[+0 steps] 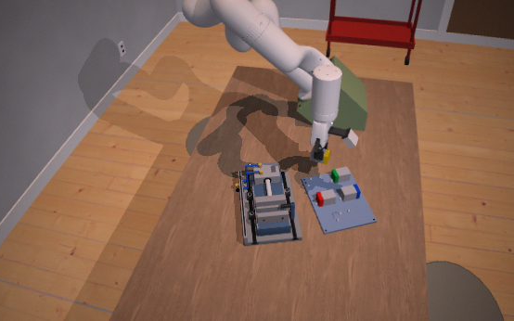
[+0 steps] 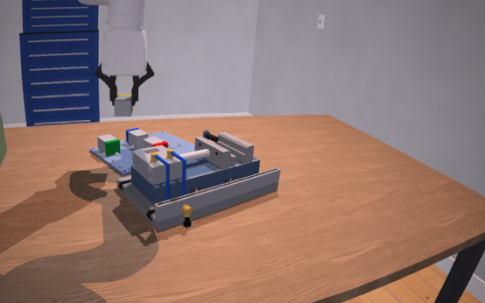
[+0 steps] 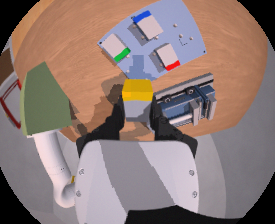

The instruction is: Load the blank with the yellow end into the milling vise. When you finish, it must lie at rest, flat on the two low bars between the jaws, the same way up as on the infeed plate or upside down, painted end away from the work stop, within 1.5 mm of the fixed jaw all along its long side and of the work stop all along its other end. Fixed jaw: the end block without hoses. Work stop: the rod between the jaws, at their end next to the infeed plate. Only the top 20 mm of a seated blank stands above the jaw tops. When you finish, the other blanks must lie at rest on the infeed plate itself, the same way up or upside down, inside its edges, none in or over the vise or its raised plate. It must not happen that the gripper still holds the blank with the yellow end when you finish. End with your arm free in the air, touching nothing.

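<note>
My gripper (image 1: 319,152) (image 2: 123,101) (image 3: 137,102) is shut on the blank with the yellow end (image 1: 327,157) (image 2: 123,106) (image 3: 137,92). It holds the blank high above the table, off the infeed plate's robot-side edge. The yellow end points away from the palm in the wrist view. The vise's fixed jaw (image 1: 274,218) (image 2: 236,146) stands at the end without hoses, facing the movable jaw (image 1: 270,201) (image 2: 212,153). The dark work stop rod (image 1: 286,205) (image 2: 211,137) is on the infeed plate's side. No blank shows between the jaws; the low bars are hidden.
The infeed plate (image 1: 354,219) (image 3: 163,10) bears the green-ended blank (image 1: 343,174) (image 2: 106,143) (image 3: 115,45), red-ended blank (image 1: 328,198) (image 3: 165,53) and blue-ended blank (image 1: 348,193) (image 2: 137,138) (image 3: 149,26). Blue hoses (image 1: 247,176) (image 2: 184,175) rise at the vise's other end. A green block (image 1: 354,104) (image 3: 44,102) stands behind.
</note>
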Controlling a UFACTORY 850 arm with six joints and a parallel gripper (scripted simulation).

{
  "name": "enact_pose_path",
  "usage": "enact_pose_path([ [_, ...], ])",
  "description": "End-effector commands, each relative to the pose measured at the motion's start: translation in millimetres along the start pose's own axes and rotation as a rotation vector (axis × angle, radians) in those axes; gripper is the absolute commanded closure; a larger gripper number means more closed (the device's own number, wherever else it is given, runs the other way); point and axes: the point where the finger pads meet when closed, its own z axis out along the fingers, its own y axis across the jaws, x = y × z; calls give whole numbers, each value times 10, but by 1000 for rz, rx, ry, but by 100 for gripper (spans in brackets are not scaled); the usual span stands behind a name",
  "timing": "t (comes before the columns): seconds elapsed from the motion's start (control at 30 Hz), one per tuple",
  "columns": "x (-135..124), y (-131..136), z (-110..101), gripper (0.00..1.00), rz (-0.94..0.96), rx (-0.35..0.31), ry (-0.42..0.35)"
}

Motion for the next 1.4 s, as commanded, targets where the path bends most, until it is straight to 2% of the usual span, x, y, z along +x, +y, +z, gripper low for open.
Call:
enact_pose_path([
  [0.0,4,5,-7,100,26,-6,2],
  [0.37,4,5,-7,100,243,-6,3],
  [0.63,4,5,-7,100,252,-3,2],
  [0.93,4,5,-8,100,454,-9,4],
  [1.17,4,5,-8,100,454,-9,4],
  [1.37,4,5,-8,100,579,-6,3],
])
